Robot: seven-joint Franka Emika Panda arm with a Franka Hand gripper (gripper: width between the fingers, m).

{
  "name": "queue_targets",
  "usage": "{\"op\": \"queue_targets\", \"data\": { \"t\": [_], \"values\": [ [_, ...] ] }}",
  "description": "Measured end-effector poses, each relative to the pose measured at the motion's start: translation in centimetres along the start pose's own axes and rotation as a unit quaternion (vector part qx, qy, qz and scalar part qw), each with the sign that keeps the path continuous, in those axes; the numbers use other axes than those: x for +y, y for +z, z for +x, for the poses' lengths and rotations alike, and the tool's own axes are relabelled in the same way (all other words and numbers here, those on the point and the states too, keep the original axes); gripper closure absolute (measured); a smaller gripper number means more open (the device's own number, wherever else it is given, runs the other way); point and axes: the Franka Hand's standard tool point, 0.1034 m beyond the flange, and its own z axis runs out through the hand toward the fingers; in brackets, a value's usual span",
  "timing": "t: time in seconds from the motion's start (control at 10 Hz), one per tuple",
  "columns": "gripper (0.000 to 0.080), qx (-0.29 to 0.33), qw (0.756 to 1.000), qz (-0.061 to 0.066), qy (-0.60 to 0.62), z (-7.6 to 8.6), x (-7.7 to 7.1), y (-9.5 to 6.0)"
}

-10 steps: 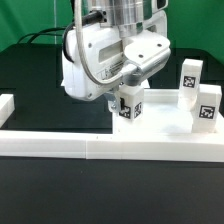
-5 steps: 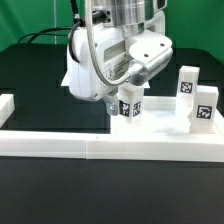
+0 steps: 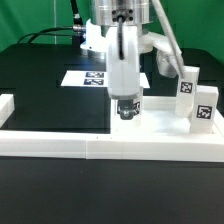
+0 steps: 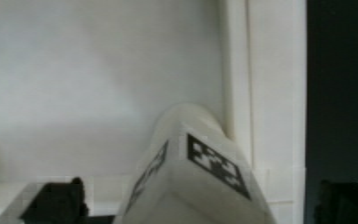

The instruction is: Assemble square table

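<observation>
While the arm hangs straight down over the table top, its gripper (image 3: 127, 108) sits right above a small white leg block (image 3: 129, 109) that has a black-and-white tag on its face. In the exterior view the block stands on the big white square slab (image 3: 160, 122), near the slab's front edge, and the gripper covers the top of it. Only the tagged lower part of the block peeks out below the gripper.

In the wrist view the same leg block (image 4: 197, 170) rises up between the two dark fingertips (image 4: 55, 198), one on each side. There is room between each fingertip and the block, so the fingers are spread wide apart and are not squeezing it. The block looks a little tilted from this camera, but I cannot tell if it really leans.

Two more leg blocks stand on the slab toward the exterior view's right, well apart from the gripper. One (image 3: 187, 88) is taller in the picture and sits farther back, and the other (image 3: 206, 110) is just beside it, closer to the front.

A long white border bar (image 3: 110, 145) runs along the front of the slab. Behind the arm, the marker board (image 3: 84, 77) lies flat on the black table (image 3: 40, 85).
</observation>
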Motion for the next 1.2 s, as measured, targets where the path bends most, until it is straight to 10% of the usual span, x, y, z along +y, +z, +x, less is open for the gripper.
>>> {"op": "queue_targets", "data": {
  "t": [0.7, 1.0, 1.2],
  "values": [
    [0.0151, 0.006, 0.926, -0.007, -0.378, -0.06, 0.08, 0.07],
    [0.0514, 0.005, 0.946, -0.006, -0.323, -0.10, 0.10, 0.12],
    [0.0512, 0.005, 0.966, -0.005, -0.260, -0.13, 0.08, 0.12]
  ]
}}
